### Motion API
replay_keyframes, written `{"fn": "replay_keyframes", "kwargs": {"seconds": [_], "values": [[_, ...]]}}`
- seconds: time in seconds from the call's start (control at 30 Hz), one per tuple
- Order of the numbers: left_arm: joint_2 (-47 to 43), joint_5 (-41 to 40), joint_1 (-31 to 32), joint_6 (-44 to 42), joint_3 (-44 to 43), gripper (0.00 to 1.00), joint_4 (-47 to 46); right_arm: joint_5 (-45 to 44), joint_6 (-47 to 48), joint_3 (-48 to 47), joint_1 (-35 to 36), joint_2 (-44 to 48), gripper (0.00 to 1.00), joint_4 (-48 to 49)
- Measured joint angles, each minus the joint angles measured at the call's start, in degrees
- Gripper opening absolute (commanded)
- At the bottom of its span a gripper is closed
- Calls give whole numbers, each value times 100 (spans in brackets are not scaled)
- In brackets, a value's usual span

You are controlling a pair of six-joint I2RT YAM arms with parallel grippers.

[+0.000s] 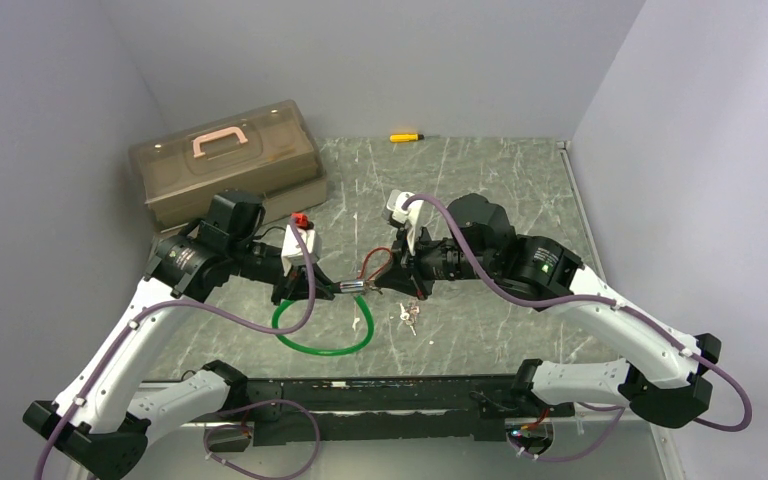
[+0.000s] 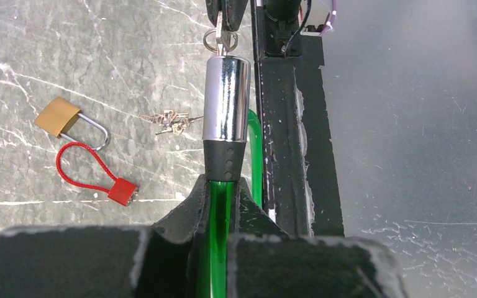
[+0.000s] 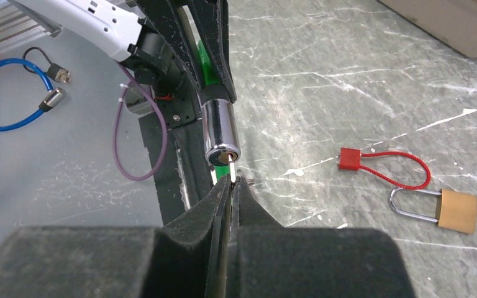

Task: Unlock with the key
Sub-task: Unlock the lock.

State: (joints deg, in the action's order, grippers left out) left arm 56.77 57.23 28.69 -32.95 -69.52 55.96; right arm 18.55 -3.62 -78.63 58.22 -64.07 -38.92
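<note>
A green cable lock has a chrome cylinder (image 2: 227,99) at its end, also seen in the top view (image 1: 352,289) and the right wrist view (image 3: 219,133). My left gripper (image 2: 222,186) is shut on the green cable (image 2: 220,211) just behind the cylinder's black collar and holds it above the table. My right gripper (image 3: 231,183) is shut on a small key (image 3: 231,172). The key's tip sits in the keyhole on the cylinder's end face. In the top view the two grippers (image 1: 305,285) (image 1: 392,276) face each other across the cylinder.
A brass padlock (image 3: 456,211), a red cable seal (image 3: 349,159) and a loose bunch of keys (image 2: 171,121) lie on the marble table. A brown toolbox (image 1: 225,160) stands at the back left and a yellow screwdriver (image 1: 405,137) at the back. A blue cable lock (image 3: 0,93) lies beyond the near edge.
</note>
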Motion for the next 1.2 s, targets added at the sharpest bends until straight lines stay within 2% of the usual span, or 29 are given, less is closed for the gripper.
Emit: {"fn": "replay_keyframes", "kwargs": {"seconds": [0.33, 0.57, 0.93, 1.2], "values": [[0, -70, -22, 243, -39, 0, 39, 136, -46, 61, -63, -48, 0, 138], [7, -592, -37, 208, -249, 0, 350, 157, -376, 435, -192, -87, 0, 592], [203, -1263, 0, -415, -1106, 0, 389, 1510, -1698, 822, -1303, -103, 0, 1963], [166, -2109, 444, -1029, -1624, 0, 472, 1952, -2094, 321, -1471, -323, 0, 1941]]}}
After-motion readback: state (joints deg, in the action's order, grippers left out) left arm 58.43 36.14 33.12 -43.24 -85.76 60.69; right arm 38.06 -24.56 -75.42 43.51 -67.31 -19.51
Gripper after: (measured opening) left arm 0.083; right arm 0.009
